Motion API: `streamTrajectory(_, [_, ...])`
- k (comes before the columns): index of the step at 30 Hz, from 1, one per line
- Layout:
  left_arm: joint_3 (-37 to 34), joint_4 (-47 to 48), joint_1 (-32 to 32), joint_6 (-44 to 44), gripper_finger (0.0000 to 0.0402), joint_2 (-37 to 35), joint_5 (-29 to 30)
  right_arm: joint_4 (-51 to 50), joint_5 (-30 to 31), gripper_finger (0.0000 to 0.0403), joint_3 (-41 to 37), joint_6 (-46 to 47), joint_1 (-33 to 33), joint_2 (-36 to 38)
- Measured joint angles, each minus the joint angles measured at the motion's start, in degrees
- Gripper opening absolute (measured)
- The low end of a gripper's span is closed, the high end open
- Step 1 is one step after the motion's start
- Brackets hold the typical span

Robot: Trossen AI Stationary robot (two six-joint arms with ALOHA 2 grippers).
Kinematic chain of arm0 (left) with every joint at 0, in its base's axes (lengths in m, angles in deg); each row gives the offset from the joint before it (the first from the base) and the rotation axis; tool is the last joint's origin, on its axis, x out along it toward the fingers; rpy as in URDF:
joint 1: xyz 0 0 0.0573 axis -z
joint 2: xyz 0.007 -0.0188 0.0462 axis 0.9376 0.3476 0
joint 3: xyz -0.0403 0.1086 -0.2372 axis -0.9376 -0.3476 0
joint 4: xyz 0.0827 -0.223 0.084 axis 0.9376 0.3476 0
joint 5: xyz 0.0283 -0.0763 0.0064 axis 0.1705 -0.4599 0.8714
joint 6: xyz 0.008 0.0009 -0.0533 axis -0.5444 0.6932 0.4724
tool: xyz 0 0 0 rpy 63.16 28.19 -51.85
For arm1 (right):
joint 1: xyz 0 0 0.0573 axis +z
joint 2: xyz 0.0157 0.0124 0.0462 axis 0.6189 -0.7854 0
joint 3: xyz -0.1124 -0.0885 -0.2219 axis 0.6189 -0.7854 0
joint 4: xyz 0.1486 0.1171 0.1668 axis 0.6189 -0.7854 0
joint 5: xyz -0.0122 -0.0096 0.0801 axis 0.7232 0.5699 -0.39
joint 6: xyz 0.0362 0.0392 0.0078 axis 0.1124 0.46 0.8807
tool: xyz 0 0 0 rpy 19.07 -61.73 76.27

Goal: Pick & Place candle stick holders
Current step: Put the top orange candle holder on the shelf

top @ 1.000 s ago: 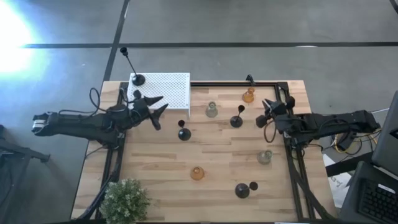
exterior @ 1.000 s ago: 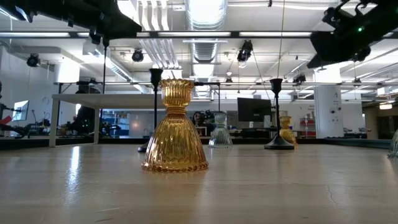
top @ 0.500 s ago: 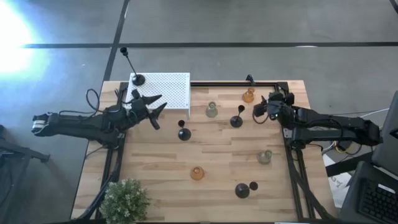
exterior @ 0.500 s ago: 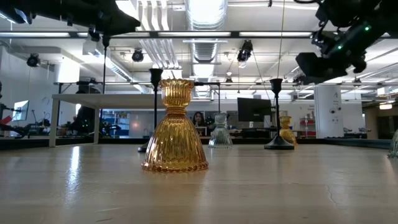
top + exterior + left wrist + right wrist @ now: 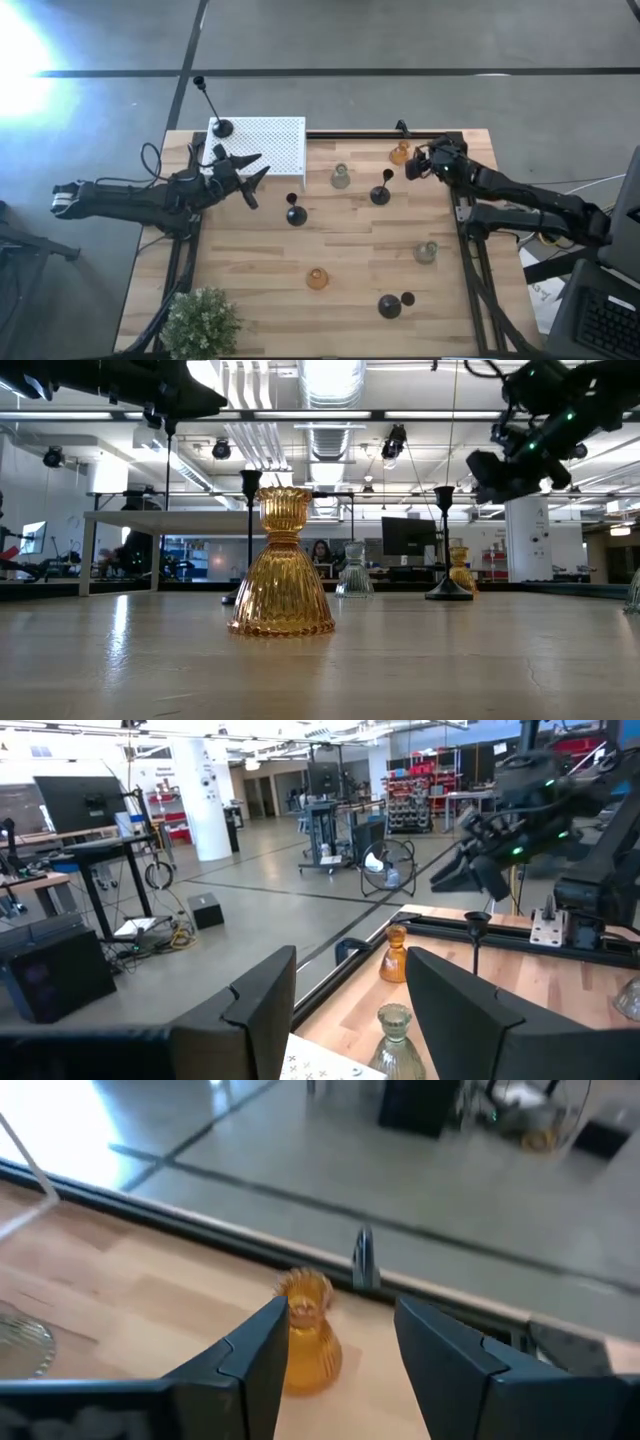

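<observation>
Left gripper hovers over table's left side by white perforated box, fingers spread, nothing in them; looks parked, waiting its turn. Black holder and pale green holder sit mid-table, another black holder just right. Right gripper hangs high near back edge, fingers apart, empty, aimed at amber holder by rear rail; guessing that's next pick, wide stance to clear its fluted body.

You've got 2 amber holders; 2 pale green; 4 black; 1 white box; 1 plant; 2 arms.
</observation>
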Motion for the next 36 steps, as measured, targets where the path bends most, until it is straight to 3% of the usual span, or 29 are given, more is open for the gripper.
streamTrajectory(6, [0.0,0.0,0.0,0.3,0.0195,0.0,-0.2,7.2,-5.6,0.0169,-4.0,0.2,-5.5,-5.2])
streamTrajectory(18, [0.0,0.0,0.0,0.4,0.0195,0.0,-0.2,37.1,-5.8,0.0182,-14.0,-2.7,-8.1,-20.4])
streamTrajectory(29, [0.0,0.0,0.0,0.4,0.0195,0.0,-0.3,43.6,-8.4,0.0242,-8.8,-5.5,-8.8,-37.4])
streamTrajectory(36, [0.0,0.1,0.0,0.4,0.0195,0.0,-1.7,39.7,1.3,0.0262,-4.0,1.6,-7.0,-42.7])
